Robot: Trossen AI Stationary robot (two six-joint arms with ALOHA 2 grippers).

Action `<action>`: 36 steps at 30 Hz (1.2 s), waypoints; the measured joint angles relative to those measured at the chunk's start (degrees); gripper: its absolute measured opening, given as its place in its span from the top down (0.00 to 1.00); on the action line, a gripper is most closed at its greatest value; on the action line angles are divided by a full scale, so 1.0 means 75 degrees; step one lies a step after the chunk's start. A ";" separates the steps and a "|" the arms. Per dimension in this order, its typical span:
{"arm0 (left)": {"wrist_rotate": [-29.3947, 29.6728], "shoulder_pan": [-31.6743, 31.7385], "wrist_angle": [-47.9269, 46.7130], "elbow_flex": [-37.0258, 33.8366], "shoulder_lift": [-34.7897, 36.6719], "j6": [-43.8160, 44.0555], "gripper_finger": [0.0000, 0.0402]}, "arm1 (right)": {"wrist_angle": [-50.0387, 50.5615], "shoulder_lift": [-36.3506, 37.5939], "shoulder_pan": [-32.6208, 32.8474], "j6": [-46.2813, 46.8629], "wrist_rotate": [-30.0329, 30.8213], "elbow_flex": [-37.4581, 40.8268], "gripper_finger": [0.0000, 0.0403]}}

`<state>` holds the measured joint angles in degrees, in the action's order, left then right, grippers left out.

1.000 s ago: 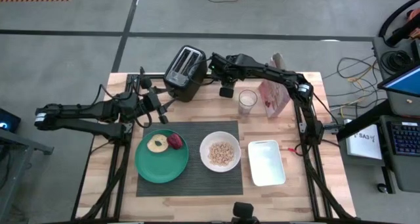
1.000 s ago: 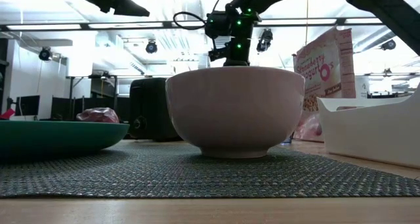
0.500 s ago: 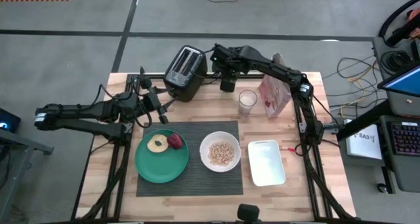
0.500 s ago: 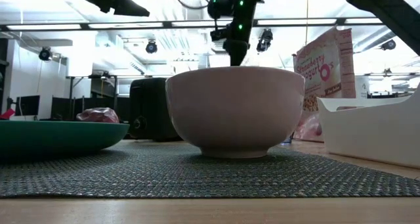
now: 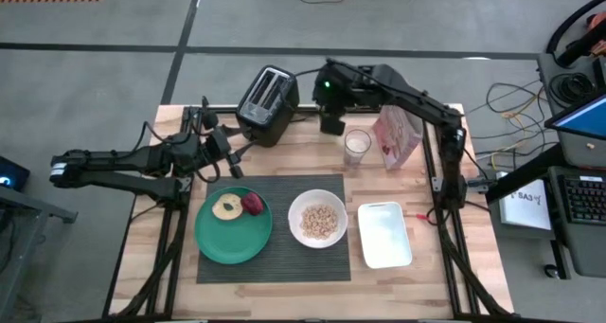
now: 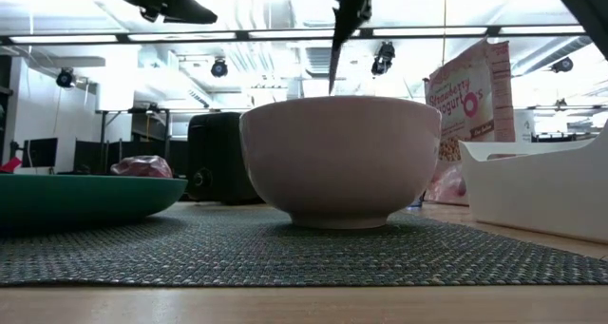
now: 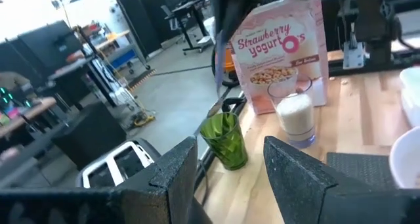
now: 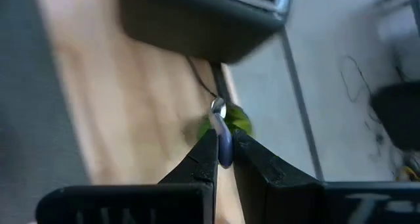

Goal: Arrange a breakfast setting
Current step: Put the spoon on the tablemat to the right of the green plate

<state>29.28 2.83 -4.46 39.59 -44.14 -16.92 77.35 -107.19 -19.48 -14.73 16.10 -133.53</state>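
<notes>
Since the earlier frames my right pincer (image 5: pixel 331 126) has risen: in the low view its body has left the upper edge, and only a thin utensil (image 6: pixel 333 63) hangs down behind the white bowl (image 6: pixel 340 158).

Findings, right arm:
- The pincer stands at the far part of the tabletop (image 5: pixel 284 162), between the black toaster (image 5: pixel 268 105) and the milk glass (image 5: pixel 357 145).
- In its wrist view the fingers (image 8: pixel 205 155) are clamped on a slim silvery utensil (image 8: pixel 219 112), with a green tumbler (image 8: pixel 239 122) just beyond it.
- I cannot tell whether the utensil is a spoon or a knife.

Findings, left arm:
- My left pincer (image 5: pixel 227 152) waits near the toaster at the left of the tabletop, its fingers apart and holding nothing.
- Its wrist view shows the green tumbler (image 7: pixel 224 142) upright, just beside the milk glass (image 7: pixel 295 115) and in front of the pink cereal box (image 7: pixel 282 53).

Findings, setting:
- The dark ribbed placemat (image 5: pixel 275 257) lies at mid-tabletop.
- The round green plate (image 5: pixel 232 238) sits on its left edge, carrying a pale round slice (image 5: pixel 227 206) and a dark red piece (image 5: pixel 253 203).
- The white bowl (image 5: pixel 317 219) holds cereal.
- The white rectangular dish (image 5: pixel 384 235) lies just off the mat's right edge.
- The cereal box (image 5: pixel 396 138) stands upright, just right of the milk glass.
</notes>
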 joint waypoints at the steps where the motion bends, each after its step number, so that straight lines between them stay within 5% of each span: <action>1: 0.0000 0.0000 -0.0026 0.0001 -0.0001 0.0184 0.60 | -0.0013 0.0075 0.0150 0.0079 -0.0087 0.0000 0.94; 9: -0.0027 -0.0023 -0.0483 0.0000 -0.0003 0.1168 0.60 | -0.0879 -0.0002 0.1604 0.1035 -0.1434 0.0121 0.94; 18: -0.0044 -0.0237 -0.0998 -0.0003 0.0286 0.1330 0.60 | -0.1971 -0.1133 0.3055 0.1742 -0.0984 0.0539 0.94; 36: -0.0204 -0.0530 -0.1359 -0.0003 0.0833 0.1529 0.60 | -0.1726 -0.2816 0.3229 0.1896 -0.0670 -0.0201 0.94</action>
<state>27.75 -1.15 -14.66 39.57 -37.89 -5.45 64.41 -128.31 4.74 -0.51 11.07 -135.04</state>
